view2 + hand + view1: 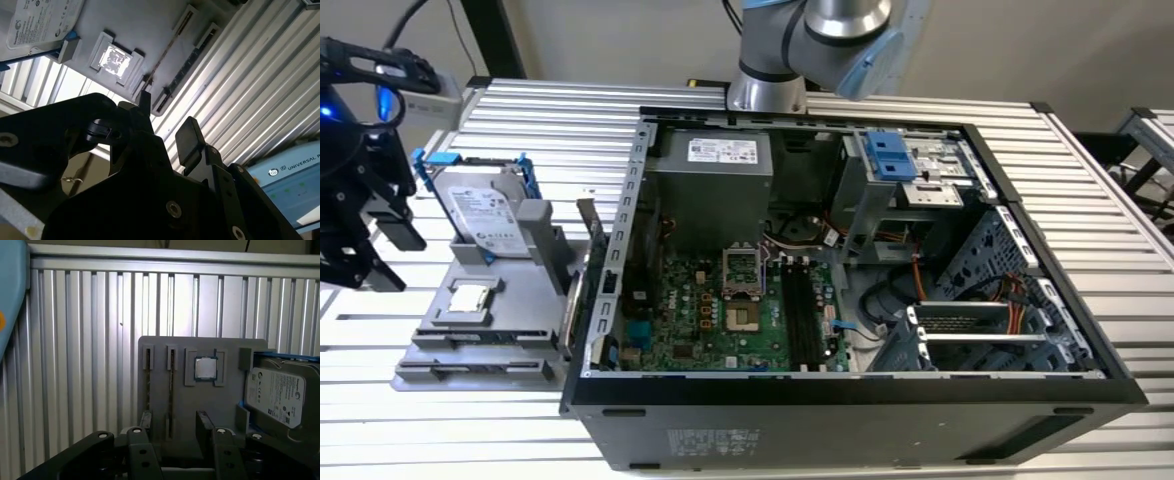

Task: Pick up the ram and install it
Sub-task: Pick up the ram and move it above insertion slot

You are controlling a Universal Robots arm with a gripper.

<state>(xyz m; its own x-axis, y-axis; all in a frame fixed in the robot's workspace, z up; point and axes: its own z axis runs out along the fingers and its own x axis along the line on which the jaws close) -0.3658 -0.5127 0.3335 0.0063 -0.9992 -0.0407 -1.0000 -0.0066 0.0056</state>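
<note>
Gripper (174, 419) hovers beside the gray fixture (190, 400) on the worktop (75, 365), jaws spread wide, nothing held. The ram (171, 385) stands on edge in a narrow fixture slot, near the square chip (205, 369) and the hard drive (277, 395). Edge-up storage likely keeps both faces free for pinching. Jaws hang off to its side without touching. Motherboard slots (803, 310) in the open case (854, 395) look unfilled.

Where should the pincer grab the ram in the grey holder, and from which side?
Probably across its flat faces near mid-length, coming from above: the ram stands on edge in a slot of the grey holder, leaving its upper long edge and the middle of its flat faces exposed.
</note>
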